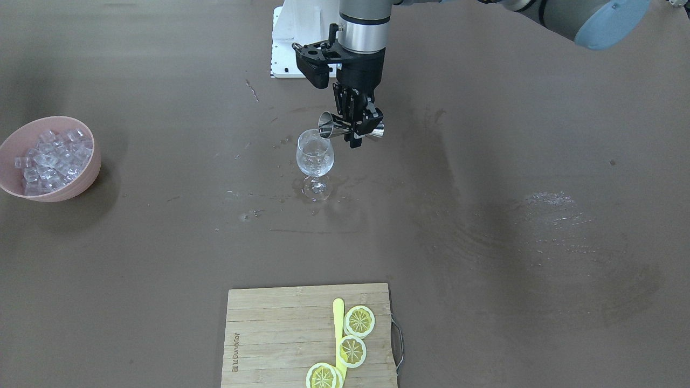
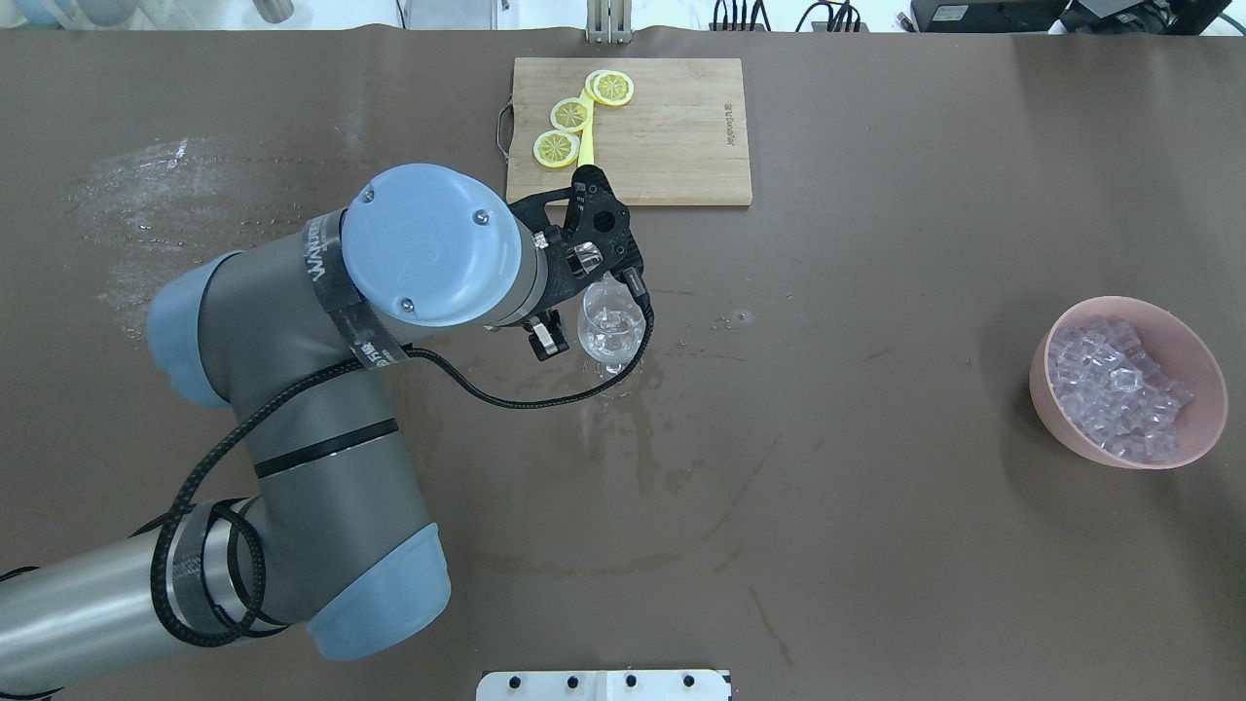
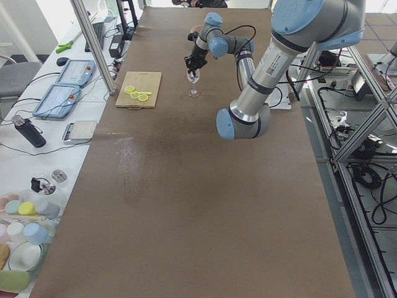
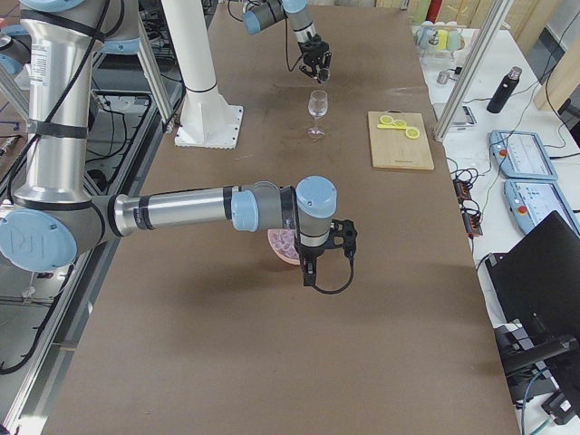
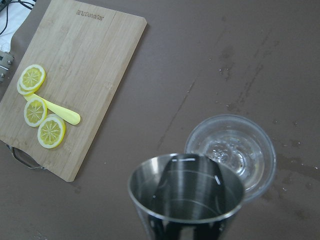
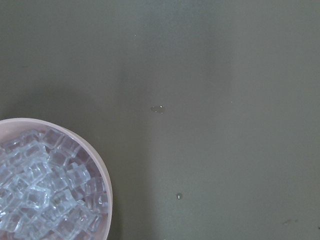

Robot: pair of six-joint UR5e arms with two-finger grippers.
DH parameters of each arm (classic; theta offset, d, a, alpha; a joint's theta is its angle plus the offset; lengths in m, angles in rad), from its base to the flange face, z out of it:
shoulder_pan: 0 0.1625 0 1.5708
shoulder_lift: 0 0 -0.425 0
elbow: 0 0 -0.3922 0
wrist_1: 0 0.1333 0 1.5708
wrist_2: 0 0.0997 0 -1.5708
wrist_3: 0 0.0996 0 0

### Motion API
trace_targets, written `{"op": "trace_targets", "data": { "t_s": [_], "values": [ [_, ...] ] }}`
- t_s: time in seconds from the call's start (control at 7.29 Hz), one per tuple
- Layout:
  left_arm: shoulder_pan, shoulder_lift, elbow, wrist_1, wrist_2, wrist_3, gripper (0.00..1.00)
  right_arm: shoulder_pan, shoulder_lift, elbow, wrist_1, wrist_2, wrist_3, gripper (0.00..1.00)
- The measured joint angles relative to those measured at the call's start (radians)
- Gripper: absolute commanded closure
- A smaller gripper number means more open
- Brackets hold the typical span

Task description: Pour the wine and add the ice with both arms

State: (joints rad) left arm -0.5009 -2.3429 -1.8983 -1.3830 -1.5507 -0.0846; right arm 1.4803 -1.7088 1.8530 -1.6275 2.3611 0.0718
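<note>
A clear stemmed wine glass (image 1: 315,156) stands upright near the middle of the table, with a little clear liquid in it. My left gripper (image 1: 357,129) is shut on a steel jigger (image 1: 330,125), tipped sideways with its mouth at the glass rim. In the left wrist view the jigger (image 5: 187,192) hangs over the glass (image 5: 235,150). The ice (image 2: 1119,385) is piled in a pink bowl (image 2: 1071,428) on the robot's right. My right gripper (image 4: 306,276) hangs above that bowl; I cannot tell whether it is open. The right wrist view shows the ice (image 6: 45,190) but no fingers.
A wooden cutting board (image 1: 280,334) with lemon slices (image 1: 359,321) and a yellow utensil lies at the table's far edge from the robot. A white stand base (image 1: 285,48) sits by the robot. Wet streaks (image 1: 550,215) mark the brown table.
</note>
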Motion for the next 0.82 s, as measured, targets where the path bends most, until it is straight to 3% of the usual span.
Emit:
{"op": "trace_targets", "data": {
  "t_s": [0.82],
  "values": [
    [0.060,-0.034,0.001,0.103,0.129,0.000,1.00,0.000,0.000,-0.006,0.000,0.014,0.000,0.00]
  ]
}}
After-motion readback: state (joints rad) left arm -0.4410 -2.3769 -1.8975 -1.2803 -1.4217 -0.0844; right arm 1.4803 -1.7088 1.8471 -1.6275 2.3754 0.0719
